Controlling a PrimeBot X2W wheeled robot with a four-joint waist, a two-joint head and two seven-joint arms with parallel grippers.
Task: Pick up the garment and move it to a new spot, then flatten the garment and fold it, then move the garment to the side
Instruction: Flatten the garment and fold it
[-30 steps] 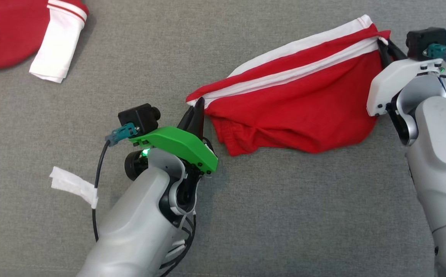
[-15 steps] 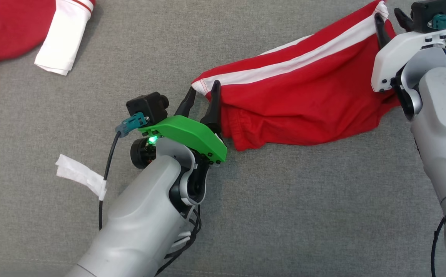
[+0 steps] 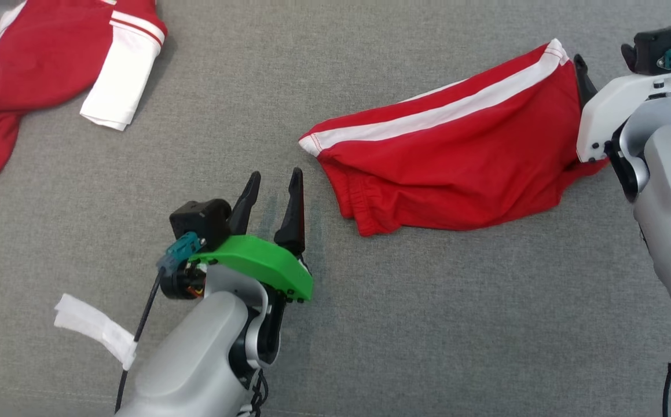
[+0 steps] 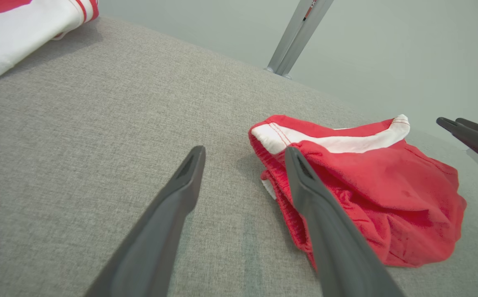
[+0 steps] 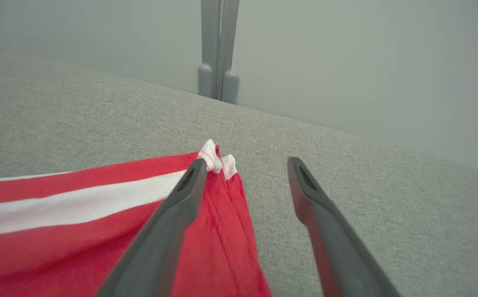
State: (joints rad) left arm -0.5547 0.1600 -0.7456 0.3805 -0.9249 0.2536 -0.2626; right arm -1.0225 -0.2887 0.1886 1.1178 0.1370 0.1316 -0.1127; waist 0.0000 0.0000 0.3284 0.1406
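Observation:
The garment [image 3: 40,63], a red T-shirt with a white sleeve and striped trim, lies crumpled at the far left; its sleeve [image 4: 12,33] shows in the left wrist view. A separate folded red cloth with a white stripe [image 3: 451,174] rests flat on the grey surface between my arms. My left gripper [image 3: 275,175] stands open a short way left of that cloth's corner [image 4: 271,136], touching nothing. My right gripper [image 3: 601,58] is open at the cloth's right corner [image 5: 216,159], one finger [image 5: 181,202] over the fabric, nothing pinched.
A white paper strip [image 3: 95,327] lies beside my left forearm. Grey metal posts [image 5: 216,49] stand against the pale wall past the far edge of the grey fabric surface [image 3: 428,318]. The right gripper's fingers [image 4: 469,134] show at the edge of the left wrist view.
Both grippers opened and let go of the red cloth's corners, which dropped flat. The left gripper drew back toward me and away from the cloth. The head camera shifted.

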